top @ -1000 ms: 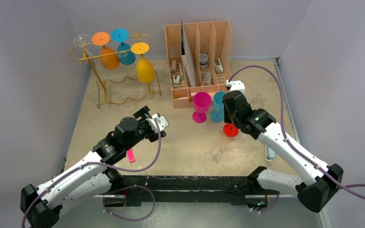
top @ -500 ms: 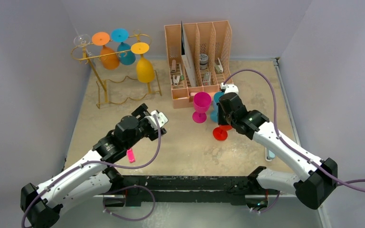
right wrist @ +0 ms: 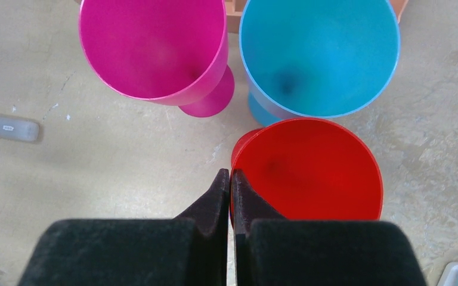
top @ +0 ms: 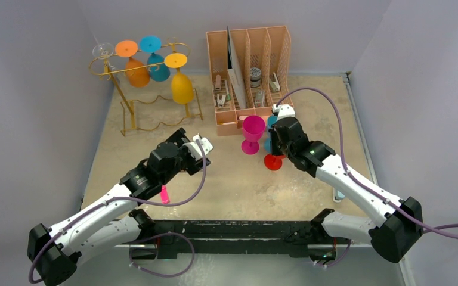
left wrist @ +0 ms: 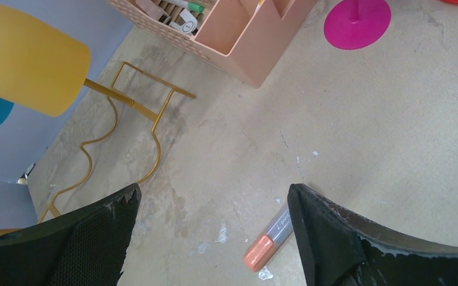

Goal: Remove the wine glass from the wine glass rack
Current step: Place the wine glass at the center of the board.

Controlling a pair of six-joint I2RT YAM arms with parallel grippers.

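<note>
The red glass [right wrist: 307, 170] has shifted left, right fingers [right wrist: 216, 199] seemingly pinching its rim; left fingers [left wrist: 334, 238] spread wide, empty.

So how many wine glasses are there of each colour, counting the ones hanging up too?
orange glass: 1
yellow glass: 1
blue glasses: 2
pink glass: 1
red glass: 1
clear glass: 1
Total: 7

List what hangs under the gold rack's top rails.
Orange glass, blue glass and yellow glass, upside down. At the left end a clear foot shows; its bowl is too faint to see.
</note>
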